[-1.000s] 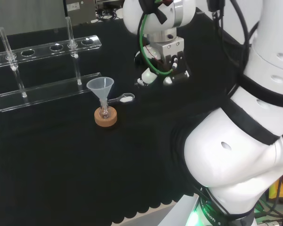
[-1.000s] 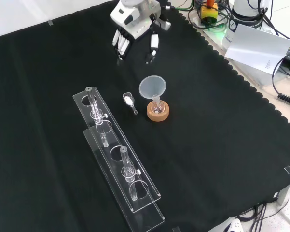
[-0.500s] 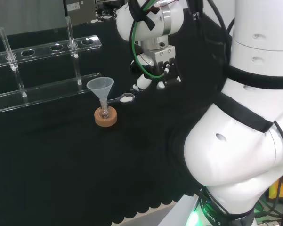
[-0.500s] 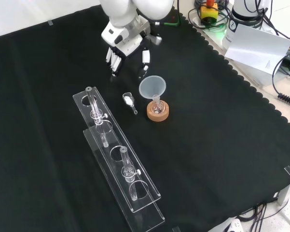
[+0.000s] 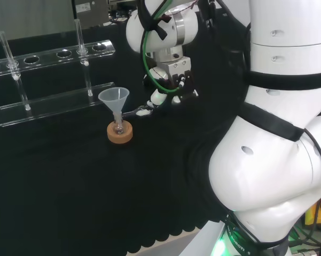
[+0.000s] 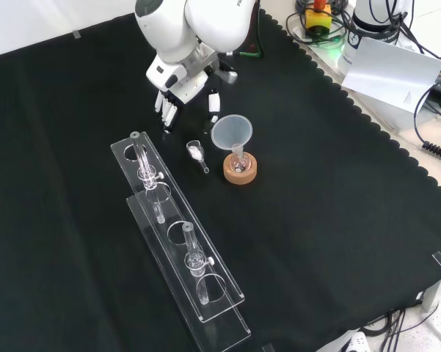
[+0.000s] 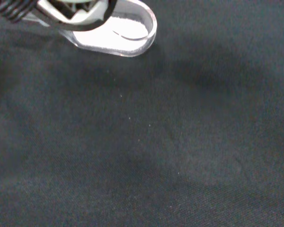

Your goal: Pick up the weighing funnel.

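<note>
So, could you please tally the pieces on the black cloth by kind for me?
Weighing funnel: 1
Funnel: 1
Small flask: 1
Cork ring: 1
Test tubes: 2
Clear tube rack: 1
Total: 7

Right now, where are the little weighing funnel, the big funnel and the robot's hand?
weighing funnel point(image 6: 196, 152), front view, on its scoop end holding white powder.
funnel point(image 6: 231, 132), front view, on the inside of the wide cone.
hand point(image 6: 176, 78), front view, on its palm.
</note>
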Motion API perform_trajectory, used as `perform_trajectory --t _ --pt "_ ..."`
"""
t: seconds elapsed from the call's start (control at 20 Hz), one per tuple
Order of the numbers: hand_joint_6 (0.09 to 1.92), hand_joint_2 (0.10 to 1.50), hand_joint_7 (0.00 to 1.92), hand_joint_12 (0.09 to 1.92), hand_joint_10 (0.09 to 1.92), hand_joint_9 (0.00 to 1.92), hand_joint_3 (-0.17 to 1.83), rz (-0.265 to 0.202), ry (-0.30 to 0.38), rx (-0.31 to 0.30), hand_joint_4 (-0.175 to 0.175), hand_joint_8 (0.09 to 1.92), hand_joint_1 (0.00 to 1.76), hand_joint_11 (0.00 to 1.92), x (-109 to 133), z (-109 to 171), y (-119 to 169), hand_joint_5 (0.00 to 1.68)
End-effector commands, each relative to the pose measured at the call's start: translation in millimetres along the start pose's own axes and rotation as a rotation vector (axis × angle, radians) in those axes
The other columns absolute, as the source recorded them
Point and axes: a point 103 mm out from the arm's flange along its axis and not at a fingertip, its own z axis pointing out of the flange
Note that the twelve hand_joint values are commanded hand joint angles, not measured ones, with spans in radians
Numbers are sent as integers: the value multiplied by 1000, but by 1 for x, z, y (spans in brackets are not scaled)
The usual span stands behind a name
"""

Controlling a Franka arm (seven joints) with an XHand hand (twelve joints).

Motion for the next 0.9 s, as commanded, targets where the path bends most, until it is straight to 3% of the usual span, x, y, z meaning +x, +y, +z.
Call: perform_trajectory --t 0.05,0.9 --pt "409 693 610 1170 410 884 504 7 -58 33 -59 718 859 636 6 13 9 504" --pt "551 671 593 1185 487 859 536 19 -71 33 -44 741 862 623 16 24 13 572"
